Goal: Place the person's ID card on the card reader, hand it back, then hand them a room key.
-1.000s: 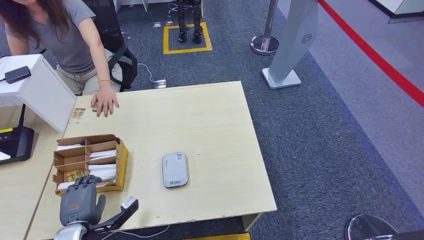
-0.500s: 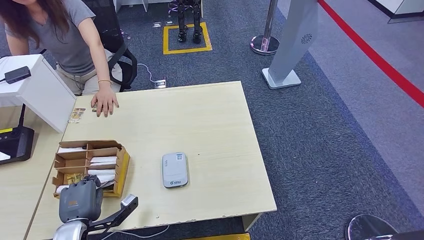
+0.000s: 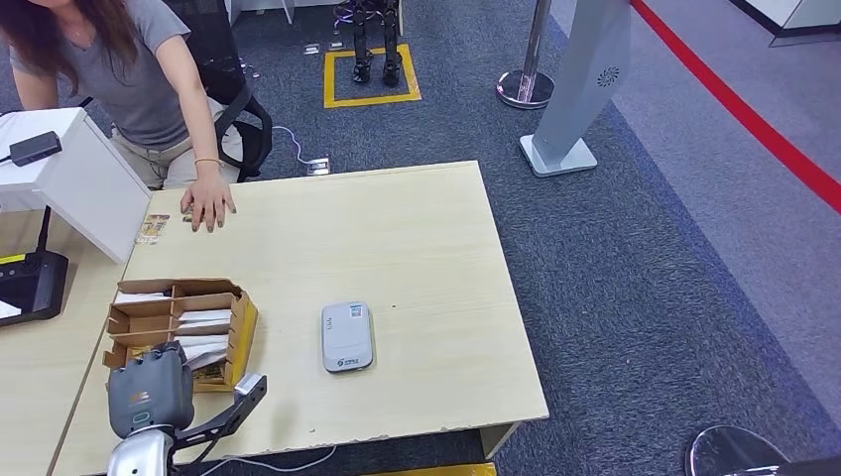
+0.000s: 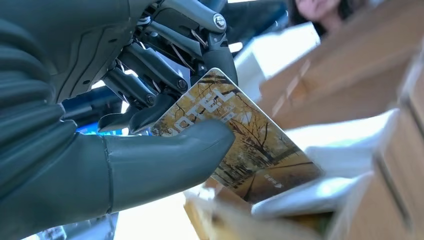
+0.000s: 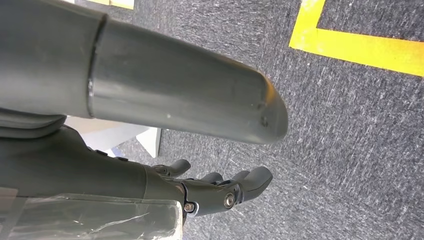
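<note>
Fingers point(image 4: 220, 55) of left hand point(image 4: 100, 125) pressed against thick grey thumb, pinching glossy hotel key card with golden autumn-tree print point(image 4: 250, 150) by one short end. Long axis of card pointing away from palm, free end out past fingertips, over white slips in brown cardboard divided box point(image 3: 241, 327); touching them or just clear, too blurred to tell. Seen from head view, left hand low at near left corner of pale wooden bench point(image 3: 426, 238), over near end of box. Person's hand point(image 3: 208, 205) flat on far edge of bench, well apart, beyond box and roughly straight ahead; hand-over judged a forward reach with free end of card leading. Left hand plainly the nearer one: right hand point(image 5: 220, 192) hanging over grey carpet, fingers loosely bent, holding nothing. White rounded card reader point(image 3: 347, 337) to right of box, nothing lying on it. Card thin, stiff and slick by look; gripped at one end alone, likely to pivot if knocked on box wall.
</note>
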`<state>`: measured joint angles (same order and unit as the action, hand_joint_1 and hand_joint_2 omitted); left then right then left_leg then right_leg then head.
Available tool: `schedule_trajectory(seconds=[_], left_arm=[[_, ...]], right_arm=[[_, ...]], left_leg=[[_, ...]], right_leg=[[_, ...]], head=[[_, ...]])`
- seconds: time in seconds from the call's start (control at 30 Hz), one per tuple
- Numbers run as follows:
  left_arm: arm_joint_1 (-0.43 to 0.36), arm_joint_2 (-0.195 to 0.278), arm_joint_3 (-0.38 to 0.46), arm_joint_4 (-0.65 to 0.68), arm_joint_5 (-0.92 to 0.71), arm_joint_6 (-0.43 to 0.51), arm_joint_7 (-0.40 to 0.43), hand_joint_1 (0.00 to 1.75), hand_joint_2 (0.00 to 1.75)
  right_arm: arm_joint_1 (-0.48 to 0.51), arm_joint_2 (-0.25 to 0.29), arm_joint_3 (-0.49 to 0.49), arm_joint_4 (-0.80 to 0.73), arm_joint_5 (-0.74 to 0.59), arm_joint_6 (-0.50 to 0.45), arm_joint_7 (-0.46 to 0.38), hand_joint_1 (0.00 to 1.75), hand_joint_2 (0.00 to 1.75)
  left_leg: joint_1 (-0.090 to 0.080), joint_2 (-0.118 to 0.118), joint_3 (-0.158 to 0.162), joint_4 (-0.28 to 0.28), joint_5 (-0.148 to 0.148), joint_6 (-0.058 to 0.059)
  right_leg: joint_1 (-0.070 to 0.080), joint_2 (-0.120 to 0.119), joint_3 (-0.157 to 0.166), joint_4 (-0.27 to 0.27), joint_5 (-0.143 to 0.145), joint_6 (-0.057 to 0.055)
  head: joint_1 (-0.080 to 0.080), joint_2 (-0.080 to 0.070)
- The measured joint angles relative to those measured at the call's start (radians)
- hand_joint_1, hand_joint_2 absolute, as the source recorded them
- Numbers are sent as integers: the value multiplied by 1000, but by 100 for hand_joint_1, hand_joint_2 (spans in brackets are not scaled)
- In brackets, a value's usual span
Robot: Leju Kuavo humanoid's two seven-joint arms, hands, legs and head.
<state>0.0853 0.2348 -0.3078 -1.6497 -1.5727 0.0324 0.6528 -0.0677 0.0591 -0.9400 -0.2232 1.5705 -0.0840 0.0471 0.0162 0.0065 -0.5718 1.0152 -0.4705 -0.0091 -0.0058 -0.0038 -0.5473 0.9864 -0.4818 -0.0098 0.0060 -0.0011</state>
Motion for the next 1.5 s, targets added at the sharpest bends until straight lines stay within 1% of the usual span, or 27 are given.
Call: schedule_trajectory(seconds=[0.03, 0.1, 0.23, 0.27, 0.43, 0.53, 0.67, 0.8, 0.9, 1.03, 1.13, 1.23, 1.37, 1.43, 1.5], left_arm=[[-10, 20, -26, -4, 0, 0, 20, 175, 175], [-23, 48, -64, -9, 0, 0, 34, 175, 175], [-44, 90, -105, -24, 0, 0, 40, 175, 175], [-55, 107, -113, -34, 0, 1, 40, 175, 175], [-159, 195, -157, -132, -1, -1, 44, 175, 175], [-201, 225, -176, -177, -1, -6, 44, 175, 175], [-220, 245, -189, -204, 0, -10, 44, 175, 175], [-246, 255, -198, -231, 0, 2, 44, 175, 175], [-278, 252, -205, -260, 0, 3, 44, 175, 175], [-293, 219, -198, -266, 0, 3, 30, 175, 175], [-293, 185, -147, -241, 1, 5, -6, 175, 175], [-300, 164, -53, -173, 1, 9, -55, 175, 175], [-330, 149, 73, -7, 2, 57, -134, 175, 175], [-349, 143, 107, 82, 2, 89, -151, 175, 175], [-363, 138, 121, 151, 2, 110, -155, 175, 175]], right_arm=[[0, 0, 0, 0, 0, 0, 0, 0, 0], [0, 0, 0, 0, 0, 0, 0, 0, 0], [0, 0, 0, 0, 0, 0, 0, 0, 0], [0, 0, 0, 0, 0, -1, -1, 0, 0], [-1, 4, 0, 0, 0, -14, 0, 0, 0], [-1, 7, 0, 0, 0, -16, 0, 0, 0], [-1, 9, 0, 0, 0, -16, 0, 0, 0], [-1, 11, 0, 0, 0, -16, -3, 0, 0], [-2, 12, 0, 0, 0, -16, -6, 0, 0], [-2, 13, 4, 0, 0, -13, -12, 0, 0], [-3, 13, 18, 0, 0, -5, -20, 0, 0], [-6, 13, 45, 0, 0, 7, -20, 0, 0], [-19, 13, 89, 0, 0, 23, -14, 0, 0], [-27, 13, 106, 0, 0, 25, -12, 0, 0], [-32, 13, 118, 0, 0, 27, -12, 0, 0]], left_leg=[[0, 0, 0, 0, 0, 0], [0, 0, 0, 0, 0, 0], [0, 0, 0, 0, 0, 0], [0, 0, 0, 0, 0, 0], [0, 0, 0, 0, 1, 0], [0, 1, 0, 0, 1, 0], [0, 0, 0, 0, 1, 0], [0, 0, -1, 0, 1, 0], [0, 0, -1, 0, 1, 0], [0, 0, -1, 0, 1, 0], [0, 0, -1, 0, 1, 0], [0, 1, 0, 0, 1, 0], [1, 1, 0, 0, 1, -1], [1, 1, 0, 0, 2, -1], [1, 1, 0, 0, 2, -1]], right_leg=[[0, 0, 0, 0, 0, 0], [0, 0, 0, 0, 0, 0], [0, 0, -1, 0, 0, 0], [0, 0, -1, 0, 0, 0], [0, -1, 0, 0, 0, 0], [0, 0, 0, 0, 1, -1], [0, 0, 0, 0, 1, -1], [0, 0, -1, 0, 0, -1], [0, 0, -1, 0, 1, -1], [0, 0, -1, 0, 1, 0], [0, 0, -1, 0, 1, -1], [0, 1, -1, 0, 1, -1], [1, 2, -1, 1, 1, -1], [1, 2, -1, 1, 1, -1], [1, 1, -1, 1, 1, -1]], head=[[0, 0], [0, 0], [0, 0], [0, 0], [0, 0], [0, 0], [0, 0], [0, 0], [0, 0], [0, 0], [0, 0], [0, 0], [0, 0], [0, 0], [0, 0]])
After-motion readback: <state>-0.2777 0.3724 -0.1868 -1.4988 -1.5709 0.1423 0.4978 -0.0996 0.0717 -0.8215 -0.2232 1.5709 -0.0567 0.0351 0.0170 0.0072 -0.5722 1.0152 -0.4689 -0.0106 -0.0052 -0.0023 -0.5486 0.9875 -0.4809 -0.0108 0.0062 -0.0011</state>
